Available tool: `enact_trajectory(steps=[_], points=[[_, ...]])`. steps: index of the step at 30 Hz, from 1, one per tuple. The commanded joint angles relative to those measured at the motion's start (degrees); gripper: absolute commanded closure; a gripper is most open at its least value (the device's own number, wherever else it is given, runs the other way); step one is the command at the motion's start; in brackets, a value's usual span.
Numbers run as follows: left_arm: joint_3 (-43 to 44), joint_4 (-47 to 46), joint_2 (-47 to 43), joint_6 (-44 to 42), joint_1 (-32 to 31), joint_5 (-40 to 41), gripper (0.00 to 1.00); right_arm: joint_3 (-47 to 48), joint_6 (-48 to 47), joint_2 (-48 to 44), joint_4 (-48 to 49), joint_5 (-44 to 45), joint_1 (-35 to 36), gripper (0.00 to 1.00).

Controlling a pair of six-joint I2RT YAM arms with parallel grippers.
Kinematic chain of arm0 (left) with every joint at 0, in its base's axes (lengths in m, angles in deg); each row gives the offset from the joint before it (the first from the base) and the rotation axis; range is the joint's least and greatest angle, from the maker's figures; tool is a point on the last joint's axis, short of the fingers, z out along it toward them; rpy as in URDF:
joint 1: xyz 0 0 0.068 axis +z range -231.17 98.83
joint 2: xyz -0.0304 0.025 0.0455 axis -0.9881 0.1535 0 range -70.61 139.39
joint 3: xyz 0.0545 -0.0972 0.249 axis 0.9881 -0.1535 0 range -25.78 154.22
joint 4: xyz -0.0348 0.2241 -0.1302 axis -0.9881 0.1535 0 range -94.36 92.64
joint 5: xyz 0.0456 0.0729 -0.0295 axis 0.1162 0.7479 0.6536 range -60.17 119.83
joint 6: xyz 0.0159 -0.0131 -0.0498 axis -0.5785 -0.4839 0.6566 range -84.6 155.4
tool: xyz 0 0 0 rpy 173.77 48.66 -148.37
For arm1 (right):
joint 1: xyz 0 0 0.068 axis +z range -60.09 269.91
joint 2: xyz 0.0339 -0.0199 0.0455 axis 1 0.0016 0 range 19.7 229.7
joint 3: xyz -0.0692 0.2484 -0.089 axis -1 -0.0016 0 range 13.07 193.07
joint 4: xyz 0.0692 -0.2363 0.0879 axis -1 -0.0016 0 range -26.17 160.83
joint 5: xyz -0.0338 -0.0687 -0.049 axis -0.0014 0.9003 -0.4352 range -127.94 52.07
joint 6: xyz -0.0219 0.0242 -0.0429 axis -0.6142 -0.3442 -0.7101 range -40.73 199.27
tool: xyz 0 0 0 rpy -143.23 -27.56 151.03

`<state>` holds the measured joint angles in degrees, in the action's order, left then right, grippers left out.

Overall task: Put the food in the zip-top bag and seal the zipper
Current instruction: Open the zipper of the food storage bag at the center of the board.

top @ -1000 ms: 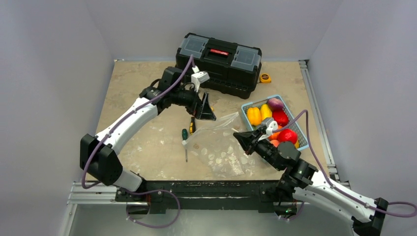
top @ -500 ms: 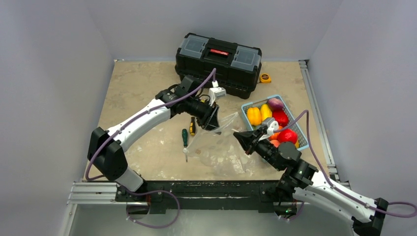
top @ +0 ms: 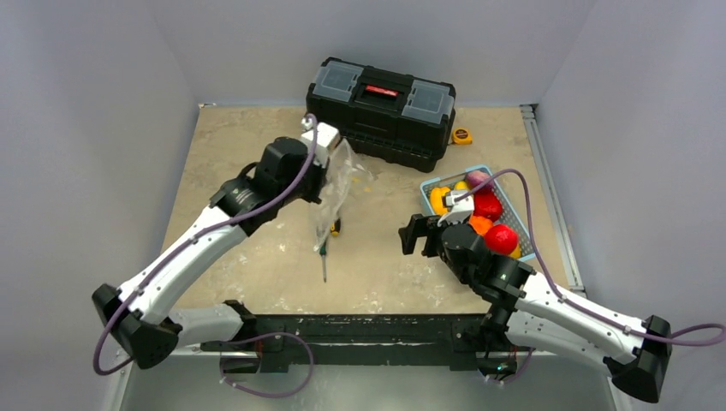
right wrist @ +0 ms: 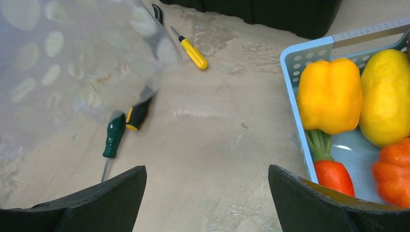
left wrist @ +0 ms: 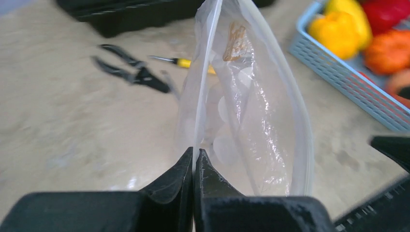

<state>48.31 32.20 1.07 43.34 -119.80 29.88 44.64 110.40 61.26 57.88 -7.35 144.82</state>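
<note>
Clear plastic is now pinched between the black fingers of the left claw [left wrist: 194, 152]. A second ago this claw stood wide above the table [top: 248, 257]; now it is closed on one edge of the zip-top bag [left wrist: 251, 111] and has lifted it, so the bag hangs just in front of the claw and below it. The thin strip running away from the fingertips is, I judge, the zipper [left wrist: 205, 72]; the mouth beside it gapes a little and is not sealed.

The right claw [right wrist: 208, 193] was shut on the bag before; it has let go and stands fully open, with nothing between its fingers. I judge that one arm now keeps the bag, and the other is free to fetch the food [right wrist: 329, 94]; none shows inside the bag yet.

Directly ahead of the right claw is bare table, good room for moving. To its left hangs the bag's lower corner, with the green-handled screwdriver [right wrist: 114, 136] under it and the yellow-handled screwdriver [right wrist: 193, 53] farther on. To its right rises the wall of the light blue basket [right wrist: 309, 48], with the food just behind the rim; the approach must go over this edge. Farthest stands the black toolbox [top: 381, 111].
</note>
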Motion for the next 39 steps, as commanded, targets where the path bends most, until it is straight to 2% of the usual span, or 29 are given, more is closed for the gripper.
enact_trajectory(steps=[1,3,5,8,12,15,19,23,29,33,39], points=[[-2.82,-3.26,-7.14,-0.43,0.31,33.28,1.0,7.39,3.41,2.65,-2.78,0.05,0.19,0.01],[-3.16,-3.17,-7.46,-1.26,0.29,36.67,1.0,8.93,3.54,3.9,-3.03,-1.69,0.19,0.01],[-2.49,-2.26,-6.07,-1.19,0.31,34.5,1.0,9.98,4.5,4.86,-2.59,-3.97,0.19,0.01],[0.46,1.11,-0.54,1.36,0.27,23.43,1.0,10.3,7.79,5.92,-1.11,-7.64,0.19,0.01],[6.23,8.21,10.98,10.21,0.28,9.93,1.0,8.65,12.91,6.0,1.93,-11.62,0.19,0.01],[5.75,6.03,17.8,15.68,0.3,-0.05,1.0,5.99,17.16,5.2,3.58,-13.73,0.19,0.01],[6.72,3.76,24.08,19.26,0.31,-8.76,1.0,2.92,20.0,4.69,6.95,-15.44,0.2,0.01],[7.56,4.14,25.74,19.71,0.15,-10.68,1.0,3.43,20.54,7.66,8.28,-14.81,0.19,0.02],[7.62,4.37,24.33,18.59,-0.04,-9.72,1.0,5.83,23.32,17.32,10.62,-13.75,0.12,0.03],[7.41,4.37,22.82,17.58,-0.04,-9.68,1.0,2.05,21.28,21.28,23.97,-16.79,-0.54,0.07],[7.3,4.2,21.43,16.95,-0.04,-10.18,1.0,-8.83,23.02,24.3,50.46,-30.85,-8.34,0.13]])
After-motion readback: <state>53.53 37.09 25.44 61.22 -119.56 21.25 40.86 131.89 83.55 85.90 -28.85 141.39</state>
